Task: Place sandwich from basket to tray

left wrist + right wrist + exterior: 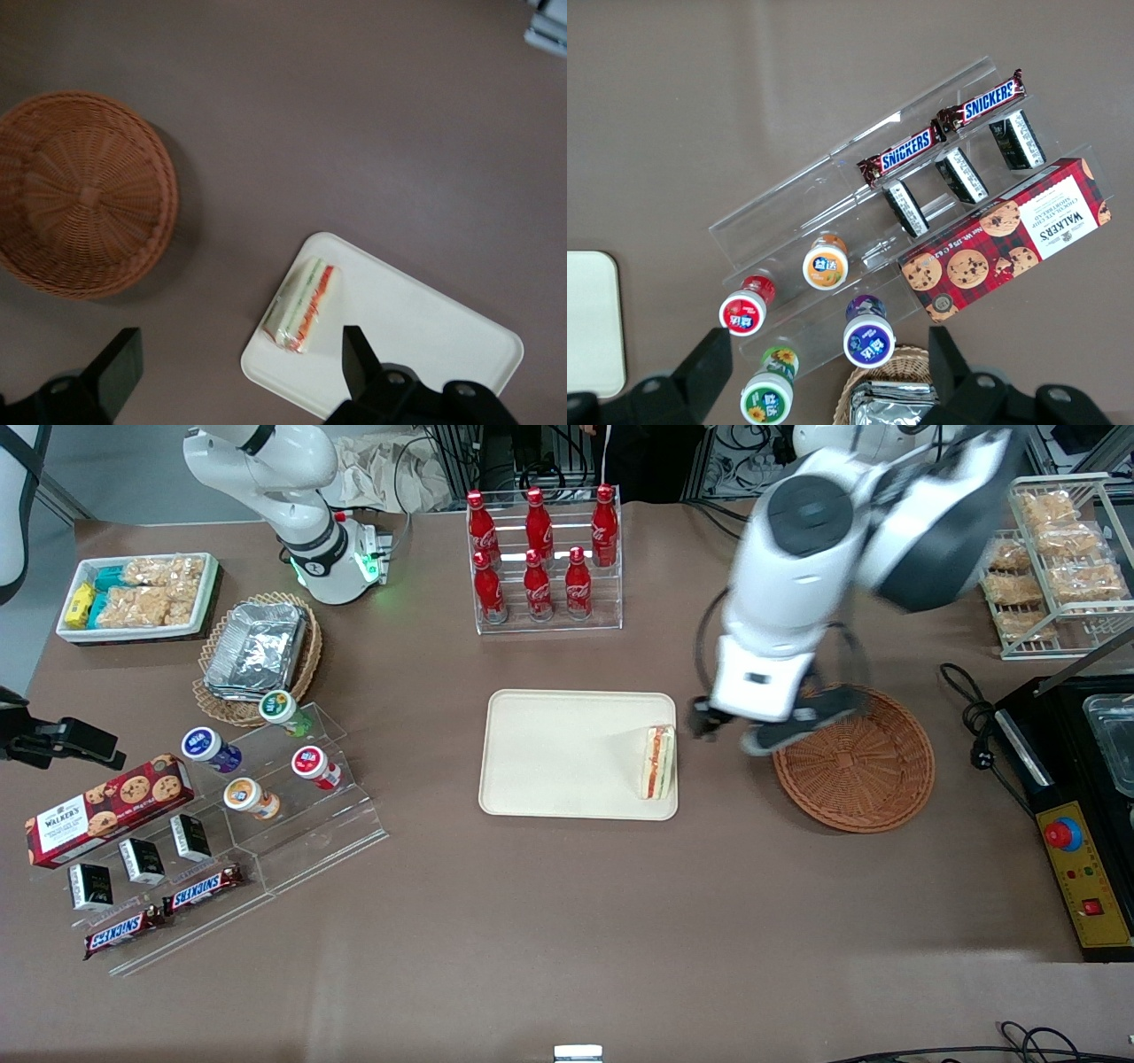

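Observation:
The sandwich (658, 760) (304, 303), a wrapped white wedge with orange and green layers, lies on the cream tray (567, 753) (425, 336), at the tray's edge nearest the basket. The reddish-brown wicker basket (855, 762) (80, 190) stands beside the tray with nothing in it. My left gripper (735, 733) (239, 354) hangs open and empty above the table, over the gap between tray and basket. It is clear of the sandwich.
A rack of red cola bottles (542, 558) stands farther from the front camera than the tray. Toward the parked arm's end are a tan basket of foil containers (257, 651), a clear stand with cups (266, 762) and a cookie box (106, 806). Toward the working arm's end are a black appliance (1081, 806) and a wire snack rack (1059, 558).

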Robot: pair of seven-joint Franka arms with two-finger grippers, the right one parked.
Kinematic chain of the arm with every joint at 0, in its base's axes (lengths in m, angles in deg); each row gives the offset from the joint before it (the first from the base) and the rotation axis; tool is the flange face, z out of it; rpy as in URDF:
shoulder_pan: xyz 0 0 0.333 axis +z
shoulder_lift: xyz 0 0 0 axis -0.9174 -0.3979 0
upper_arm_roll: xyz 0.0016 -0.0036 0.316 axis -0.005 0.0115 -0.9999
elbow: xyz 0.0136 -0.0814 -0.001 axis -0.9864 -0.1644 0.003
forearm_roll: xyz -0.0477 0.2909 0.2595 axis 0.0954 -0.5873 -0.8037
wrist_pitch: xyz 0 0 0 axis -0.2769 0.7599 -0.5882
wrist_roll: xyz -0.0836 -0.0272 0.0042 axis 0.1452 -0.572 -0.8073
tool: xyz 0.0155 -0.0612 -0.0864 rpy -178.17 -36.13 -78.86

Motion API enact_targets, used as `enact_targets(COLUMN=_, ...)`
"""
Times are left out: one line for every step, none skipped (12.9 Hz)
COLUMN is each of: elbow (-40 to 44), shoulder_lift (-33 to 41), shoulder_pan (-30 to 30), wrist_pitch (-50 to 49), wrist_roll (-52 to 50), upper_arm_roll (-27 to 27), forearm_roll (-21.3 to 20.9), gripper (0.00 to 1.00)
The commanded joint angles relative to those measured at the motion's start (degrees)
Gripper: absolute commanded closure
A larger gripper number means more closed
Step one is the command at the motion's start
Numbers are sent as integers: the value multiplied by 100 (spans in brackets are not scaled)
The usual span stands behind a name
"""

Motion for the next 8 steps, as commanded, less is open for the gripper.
enact_targets(elbow=-77, shoulder_lift=494, shoulder_pan=-29, wrist_pitch=-502, wrist_roll=396, upper_arm_roll=-431, forearm_roll=228, gripper=0)
enact_targets(elbow=-120, shoulder_lift=705, shoulder_pan=-81, wrist_pitch=-573, wrist_roll=1035, upper_arm_roll=-730, forearm_roll=360, gripper=0)
enact_targets(elbow=-208, shoulder_lift=890, shoulder_pan=-160, wrist_pitch=-670, wrist_roll=1720, upper_arm_roll=-1142, forearm_roll=544, gripper=0)
enact_targets(elbow=-244, shoulder_lift=1100, shoulder_pan=-257, wrist_pitch=-801, wrist_roll=2371, upper_arm_roll=-1511, forearm_roll=676, gripper=0)
enact_targets(elbow=-296, shoulder_lift=1268, shoulder_pan=-292, wrist_pitch=-1020, wrist_roll=3091, upper_arm_roll=-1854, forearm_roll=712, gripper=0)
enact_targets(elbow=-392, shoulder_lift=1478, shoulder_pan=-293, wrist_pitch=-1153, wrist_roll=3924, upper_arm_roll=-2127, forearm_roll=713, gripper=0)
enact_targets(elbow=-524, shoulder_lift=1646, shoulder_pan=-301, wrist_pitch=-1189, wrist_roll=4681, upper_arm_roll=-2478, forearm_roll=808, gripper=0)
enact_targets(elbow=-603, shoulder_lift=1743, shoulder_pan=-415, wrist_pitch=-1207, wrist_roll=5211, upper_arm_roll=-2821, forearm_roll=914, gripper=0)
